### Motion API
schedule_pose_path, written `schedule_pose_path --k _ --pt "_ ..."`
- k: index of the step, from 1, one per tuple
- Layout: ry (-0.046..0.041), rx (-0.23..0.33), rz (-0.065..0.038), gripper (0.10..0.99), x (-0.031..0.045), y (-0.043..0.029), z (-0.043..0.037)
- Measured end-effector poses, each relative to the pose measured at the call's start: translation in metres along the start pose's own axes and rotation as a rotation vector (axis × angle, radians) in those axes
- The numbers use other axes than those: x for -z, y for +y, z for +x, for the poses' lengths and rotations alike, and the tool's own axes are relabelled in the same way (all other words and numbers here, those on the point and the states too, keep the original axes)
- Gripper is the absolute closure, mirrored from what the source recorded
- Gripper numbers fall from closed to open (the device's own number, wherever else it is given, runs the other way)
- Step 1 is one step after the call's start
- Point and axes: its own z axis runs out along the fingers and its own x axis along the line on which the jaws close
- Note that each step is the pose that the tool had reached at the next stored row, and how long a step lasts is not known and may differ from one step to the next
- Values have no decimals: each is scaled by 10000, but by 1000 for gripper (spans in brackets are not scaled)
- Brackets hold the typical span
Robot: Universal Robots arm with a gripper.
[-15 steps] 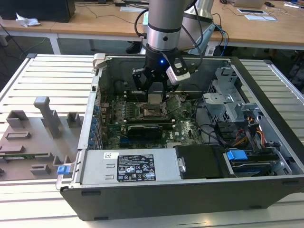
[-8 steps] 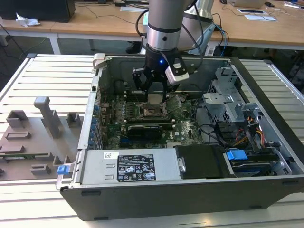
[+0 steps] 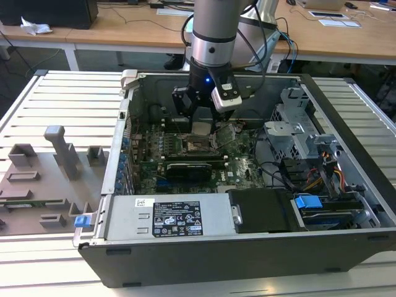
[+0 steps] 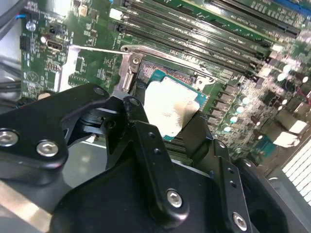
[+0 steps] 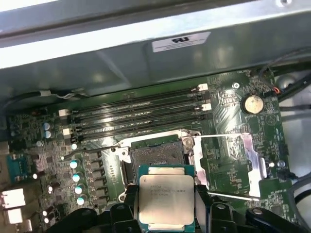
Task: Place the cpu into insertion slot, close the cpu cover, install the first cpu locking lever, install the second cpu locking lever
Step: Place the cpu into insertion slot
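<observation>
Above one insertion slot [image 5: 158, 158], fingers [image 4: 199, 133] grip one cpu [image 5: 166, 199].

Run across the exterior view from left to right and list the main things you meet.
From the left: grey jig plate → cpu held in the hand → metal drive cage → coloured cables.
</observation>
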Motion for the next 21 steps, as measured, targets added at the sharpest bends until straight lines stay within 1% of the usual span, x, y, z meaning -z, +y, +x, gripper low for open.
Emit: schedule_pose_path --k 1,2,6,8,15,21 --pt "1 -147 -1 541 -1 0 0" --pt "3 -502 -4 541 -2 0 0" --pt "7 -1067 -8 541 -4 0 0" --pt "3 -1248 5 541 -6 0 -1" --pt "-10 -1495 59 541 -7 0 -1" --pt "-12 -1814 73 541 -9 0 -1"
